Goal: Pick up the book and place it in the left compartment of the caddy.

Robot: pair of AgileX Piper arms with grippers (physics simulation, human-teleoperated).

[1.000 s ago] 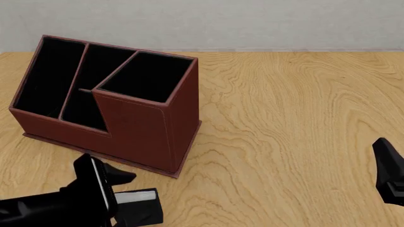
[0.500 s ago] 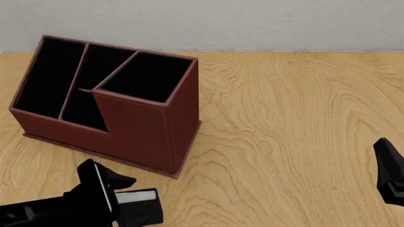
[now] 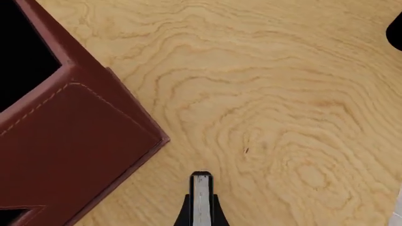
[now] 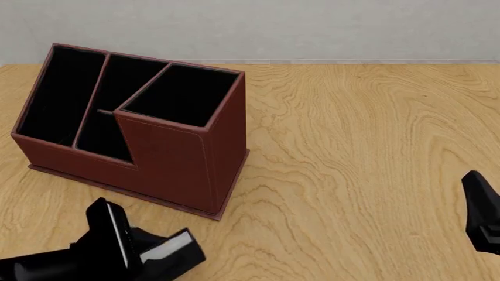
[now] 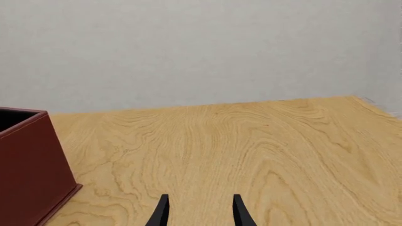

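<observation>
The book (image 4: 178, 253), black with a white page edge, is tilted near the table's front edge, just in front of the caddy (image 4: 175, 155). My left gripper (image 4: 150, 250) is shut on it. In the left wrist view the book (image 3: 199, 187) shows edge-on between the black fingers (image 3: 184, 214), beside the caddy's corner (image 3: 75, 146). The left compartment (image 4: 58, 96) is the long black slot at the caddy's low end. My right gripper (image 4: 480, 205) hovers at the right edge, open with nothing between its fingers (image 5: 162, 213); the caddy's side (image 5: 25, 169) shows in its view.
Bare wooden table (image 4: 359, 146) stretches to the right of the caddy. A grey wall (image 4: 312, 29) backs the table. The caddy's tall square compartment (image 4: 181, 93) and two small middle compartments lie between the book and the long slot.
The book, flat on the table before, now tilts with its right end raised. My left gripper has shifted slightly left and turned with it. The right arm has not moved.
</observation>
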